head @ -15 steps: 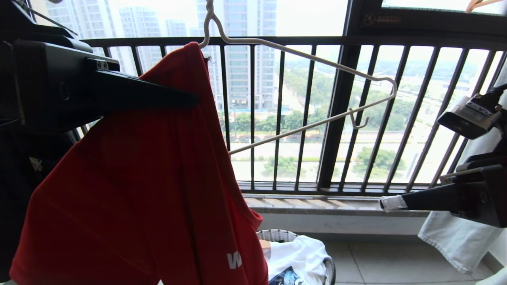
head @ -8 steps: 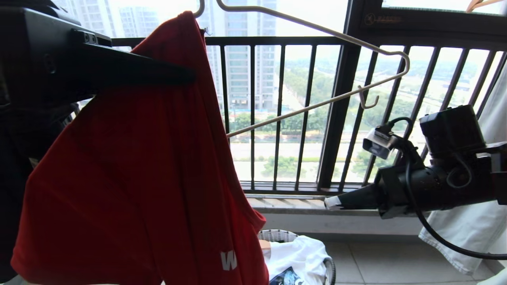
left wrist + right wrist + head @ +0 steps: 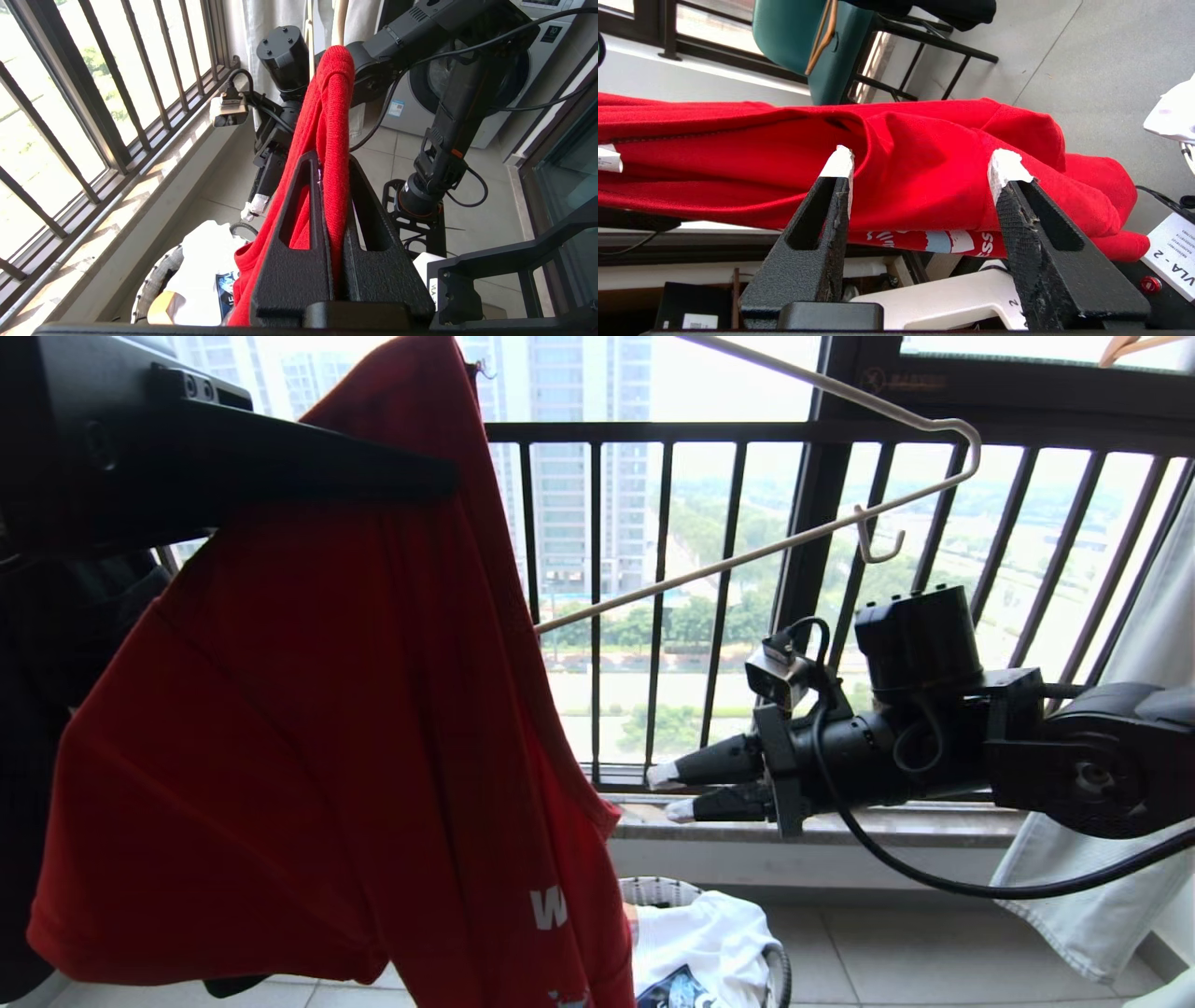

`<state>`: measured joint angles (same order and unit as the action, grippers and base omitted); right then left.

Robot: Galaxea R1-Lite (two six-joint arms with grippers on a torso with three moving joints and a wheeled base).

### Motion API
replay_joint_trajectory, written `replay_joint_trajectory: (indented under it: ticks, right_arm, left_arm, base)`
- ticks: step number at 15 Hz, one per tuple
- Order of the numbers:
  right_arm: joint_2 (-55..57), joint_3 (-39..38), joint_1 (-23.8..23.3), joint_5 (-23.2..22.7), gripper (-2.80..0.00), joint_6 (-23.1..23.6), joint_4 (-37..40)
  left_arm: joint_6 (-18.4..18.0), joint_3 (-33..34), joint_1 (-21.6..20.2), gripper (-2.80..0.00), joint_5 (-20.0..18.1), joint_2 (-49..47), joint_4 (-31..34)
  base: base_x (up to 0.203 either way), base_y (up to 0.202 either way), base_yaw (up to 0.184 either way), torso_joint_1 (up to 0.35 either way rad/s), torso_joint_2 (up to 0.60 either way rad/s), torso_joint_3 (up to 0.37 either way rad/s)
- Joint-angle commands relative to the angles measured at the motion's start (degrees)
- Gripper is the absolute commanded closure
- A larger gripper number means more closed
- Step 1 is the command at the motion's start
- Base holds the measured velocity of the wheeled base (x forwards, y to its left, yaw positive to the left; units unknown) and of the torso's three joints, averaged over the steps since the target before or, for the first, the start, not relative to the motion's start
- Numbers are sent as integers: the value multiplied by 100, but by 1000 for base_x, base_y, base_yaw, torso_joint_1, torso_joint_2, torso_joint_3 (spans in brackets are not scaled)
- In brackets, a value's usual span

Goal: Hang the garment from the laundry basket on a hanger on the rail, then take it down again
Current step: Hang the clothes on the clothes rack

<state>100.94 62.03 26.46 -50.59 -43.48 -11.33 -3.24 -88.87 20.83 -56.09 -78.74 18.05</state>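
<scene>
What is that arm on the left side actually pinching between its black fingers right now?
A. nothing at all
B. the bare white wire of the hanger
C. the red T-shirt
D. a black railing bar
C: in the left wrist view, the left gripper has its black fingers closed on a fold of the red T-shirt, which hangs down below them towards the laundry basket.

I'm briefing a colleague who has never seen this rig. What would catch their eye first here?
Most striking is the big red short-sleeved T-shirt filling the left of the head view, pinched by the shut left gripper and draped over one end of a thin cream-white wire hanger. Next, the black right gripper reaches in from the right, open, pointing at the shirt. Below sits a small round white-rimmed laundry basket.
</scene>
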Motion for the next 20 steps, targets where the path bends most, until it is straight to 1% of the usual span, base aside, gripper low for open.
replay_joint_trajectory:
  ticks: [1,3,5,6,10,12,14,15,17,20]
  right_arm:
    - [305,283,219,162,-280,-175,3]
    - [333,436,245,271,-280,-231,56]
    - [373,641,271,371,-280,-443,60]
    - [369,644,364,436,-280,-450,83]
    - [321,637,736,1080,-280,-390,390]
    - [305,626,892,1210,-280,-390,399]
    - [144,595,930,1229,-280,-373,503]
    - [18,539,931,1235,-280,-298,698]
    - [-154,367,940,1357,-280,30,1024]
    - [-181,179,983,1568,-280,214,1121]
  left_arm:
    - [-2,-8,0,0,-34,-1,14]
    - [-2,-10,0,0,-34,32,11]
    - [-2,10,0,0,-34,43,14]
    - [6,10,0,0,-34,52,7]
    - [7,-8,0,0,-34,43,13]
    - [7,-8,0,0,-34,52,5]
    - [-2,-8,0,0,-16,76,5]
    - [-3,1,0,0,-16,78,5]
    - [-19,-8,-9,0,-7,69,5]
    - [-19,-17,-9,0,1,69,-4]
  base:
    - [0,0,0,0,0,0]
    - [0,0,0,0,0,0]
    - [0,0,0,0,0,0]
    - [0,0,0,0,0,0]
    - [0,0,0,0,0,0]
    - [0,0,0,0,0,0]
    - [0,0,0,0,0,0]
    - [0,0,0,0,0,0]
    - [0,0,0,0,0,0]
    - [0,0,0,0,0,0]
